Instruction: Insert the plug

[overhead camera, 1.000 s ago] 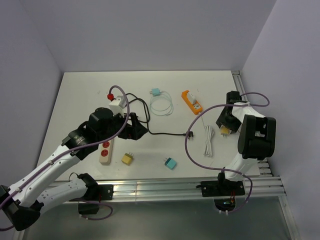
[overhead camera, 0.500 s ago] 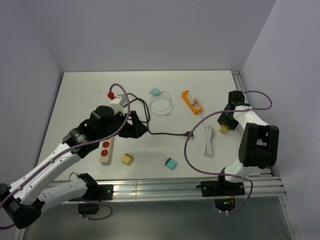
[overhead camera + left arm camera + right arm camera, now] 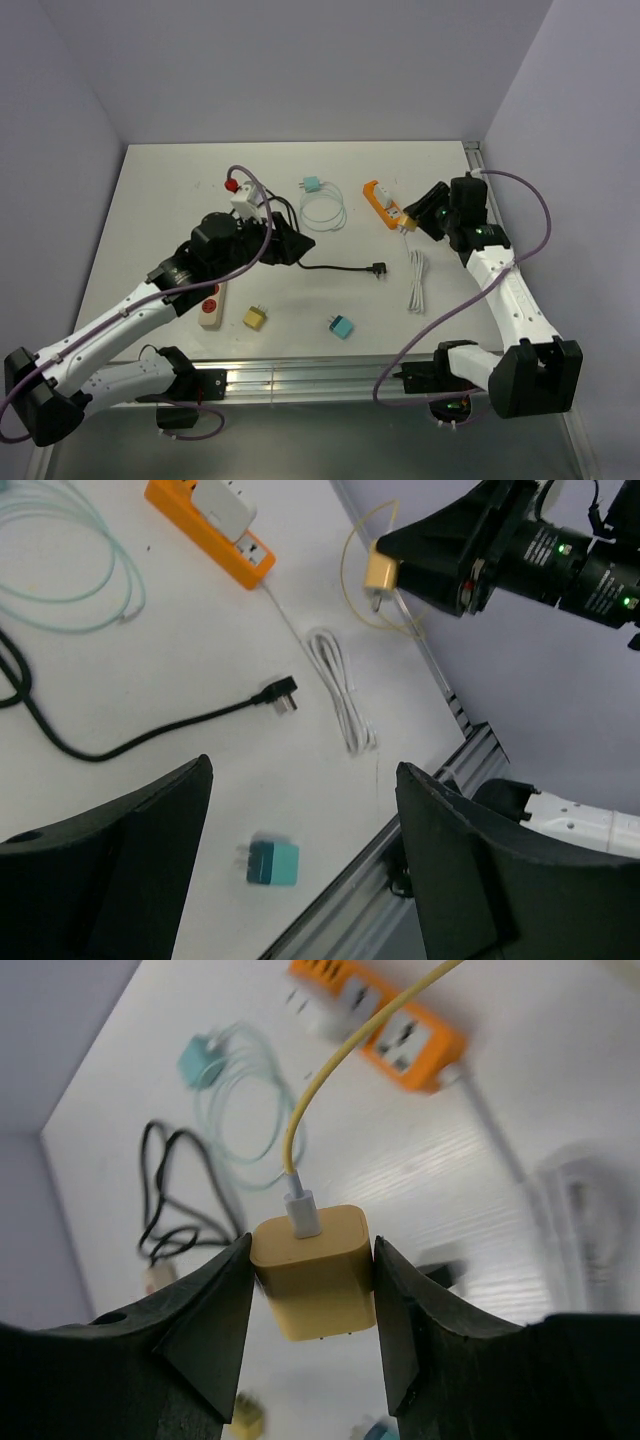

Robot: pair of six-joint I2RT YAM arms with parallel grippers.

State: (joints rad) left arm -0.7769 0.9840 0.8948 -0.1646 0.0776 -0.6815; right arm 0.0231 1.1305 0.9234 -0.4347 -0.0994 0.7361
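Holding the yellow cube-shaped charger plug (image 3: 310, 1295) in the right gripper (image 3: 312, 1255), I have the jaws pressed against its two flat sides and the body lifted clear of the white table (image 3: 170, 200). I grip it by the sides so that the end faces stay free. A thin yellow cable (image 3: 325, 1090) leaves one face through a white connector and loops up and away. I cannot tell for certain which way the prongs point.

From above, this gripper hangs just beside the near end of the orange plastic power strip (image 3: 383, 205). I judge my left gripper, not that strip, to be my target now. A white adapter (image 3: 225, 502) already fills one of its sockets, with a free one beside it.

My left gripper (image 3: 302, 770) has its jaws wide apart with nothing between them. It hovers over the middle of the table, near the black power cord (image 3: 283, 695). Its camera happens to look across at the raised plug, which gives me a useful side view for lining it up.

Next I would bring the plug to the left gripper and let go as it closes on the plug. The risk, as I see it, is the right jaws opening before the left ones hold the plug.
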